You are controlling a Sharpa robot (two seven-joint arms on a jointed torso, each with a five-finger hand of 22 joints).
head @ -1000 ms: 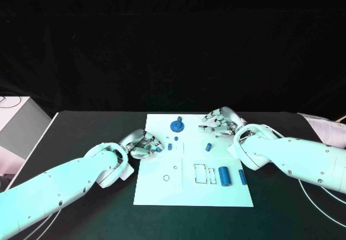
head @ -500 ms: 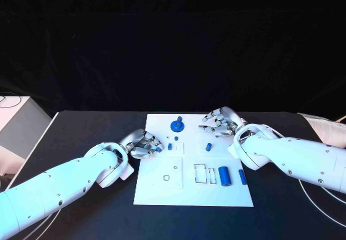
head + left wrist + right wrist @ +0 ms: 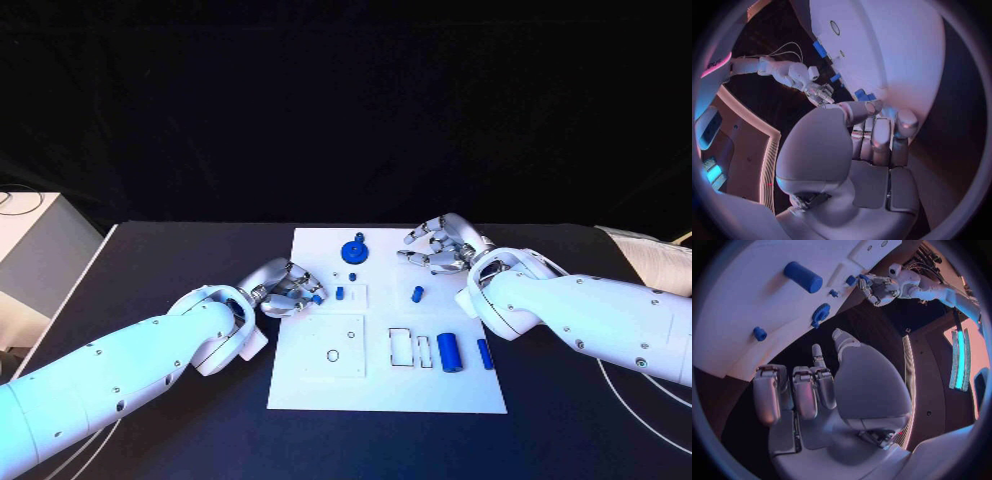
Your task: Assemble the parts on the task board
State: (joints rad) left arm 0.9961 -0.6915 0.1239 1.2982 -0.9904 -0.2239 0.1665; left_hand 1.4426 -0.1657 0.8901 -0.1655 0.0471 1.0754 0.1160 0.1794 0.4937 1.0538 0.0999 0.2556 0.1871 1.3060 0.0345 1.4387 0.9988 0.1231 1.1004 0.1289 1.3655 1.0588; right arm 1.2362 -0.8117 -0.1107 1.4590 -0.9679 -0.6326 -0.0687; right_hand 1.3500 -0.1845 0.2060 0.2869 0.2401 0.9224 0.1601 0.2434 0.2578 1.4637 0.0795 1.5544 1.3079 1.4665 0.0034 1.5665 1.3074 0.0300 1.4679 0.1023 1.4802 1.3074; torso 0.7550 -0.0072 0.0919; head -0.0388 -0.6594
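Left hand's basically parked on the small parts, right hand is near the far edge of the board

In the head view the left hand sits at the left edge of the task board, just left of centre frame, fingers curled in around a small blue piece; looks like it's holding it, though I can't see the contact cleanly. A short blue peg stands just to its right, so the left hand is clearly the nearer one for that. The right hand hovers right of centre with fingers loosely spread, nothing in it, beside the blue knob. The big blue cylinder lies lower right on the board, long axis running top-to-bottom in frame, well apart from both hands.
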